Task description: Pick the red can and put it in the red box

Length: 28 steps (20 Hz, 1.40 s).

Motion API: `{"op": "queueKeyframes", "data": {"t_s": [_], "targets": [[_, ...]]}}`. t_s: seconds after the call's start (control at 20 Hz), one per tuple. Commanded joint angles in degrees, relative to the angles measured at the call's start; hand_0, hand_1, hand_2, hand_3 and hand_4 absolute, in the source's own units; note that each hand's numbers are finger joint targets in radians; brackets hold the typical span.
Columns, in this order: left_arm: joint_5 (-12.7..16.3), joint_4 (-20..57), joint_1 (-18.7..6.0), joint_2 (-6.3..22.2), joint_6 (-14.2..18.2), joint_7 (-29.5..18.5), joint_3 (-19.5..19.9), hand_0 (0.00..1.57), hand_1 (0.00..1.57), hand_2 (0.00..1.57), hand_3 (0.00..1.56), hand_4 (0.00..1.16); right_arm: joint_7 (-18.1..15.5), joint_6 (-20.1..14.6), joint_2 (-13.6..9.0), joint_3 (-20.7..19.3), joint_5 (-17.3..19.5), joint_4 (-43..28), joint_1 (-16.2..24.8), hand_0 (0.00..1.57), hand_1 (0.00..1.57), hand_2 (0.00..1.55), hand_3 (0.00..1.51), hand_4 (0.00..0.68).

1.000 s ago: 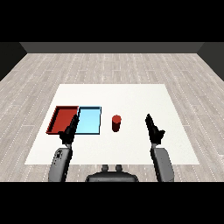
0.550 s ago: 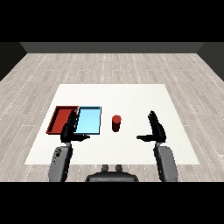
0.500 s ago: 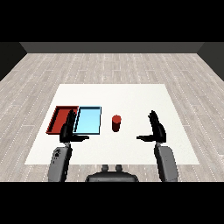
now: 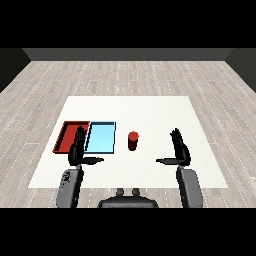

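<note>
The red can (image 4: pixel 133 140) stands upright on the white table (image 4: pixel 150 112), just right of the light blue tray (image 4: pixel 101 137). The red tray (image 4: pixel 69 135) lies at the far left, beside the blue one. My right hand (image 4: pixel 180 150) is open, fingers straight up and thumb pointing left, well to the right of the can and apart from it. My left hand (image 4: pixel 78 150) is open too, fingers up and thumb pointing right, in front of the seam between the two trays, covering part of the red tray's near right corner.
Grey plank floor surrounds the table. Both grey forearms (image 4: pixel 189 187) rise from the table's near edge.
The right hand has turned from edge-on to palm facing left with the thumb spread, and shifted slightly away from the can. The left hand has also turned and spread its thumb; the can has stayed put.
</note>
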Motion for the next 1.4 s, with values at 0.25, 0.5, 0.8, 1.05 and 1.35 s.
{"op": "queueKeyframes", "data": {"t_s": [0.25,0.5,0.8,1.05,1.35], "targets": [[-2.7,1.1,-0.5,-1.8,2.8,-1.4,-1.4,0.00,0.00,0.00,0.00,0.00,-1.8,0.4,-1.2,-2.3,0.6,4.2,-4.5,0.00,0.00,0.00,0.00,0.000],[-1.1,1.7,2.2,-1.1,0.7,-4.0,-0.2,0.00,0.00,0.00,0.00,0.00,2.2,-2.0,1.5,0.7,1.9,2.9,-5.4,0.00,0.00,0.00,0.00,0.000],[-1.5,3.3,-3.4,0.8,1.9,-1.8,2.2,0.00,0.00,0.00,0.00,0.00,10.3,-2.7,3.4,1.8,-0.8,0.9,-9.8,0.00,0.00,0.00,0.00,0.000],[-1.5,7.9,-3.9,0.2,0.8,-5.1,1.7,0.00,0.00,0.00,0.00,0.00,4.5,-0.6,3.2,0.4,-1.5,12.0,-13.3,0.00,0.00,0.00,0.00,0.000],[-0.5,2.9,-1.8,-0.7,1.4,-1.9,1.2,0.00,0.00,0.00,0.00,0.00,4.1,-3.2,5.4,4.7,-2.0,11.5,-12.2,0.00,0.00,0.00,0.00,0.000]]}}
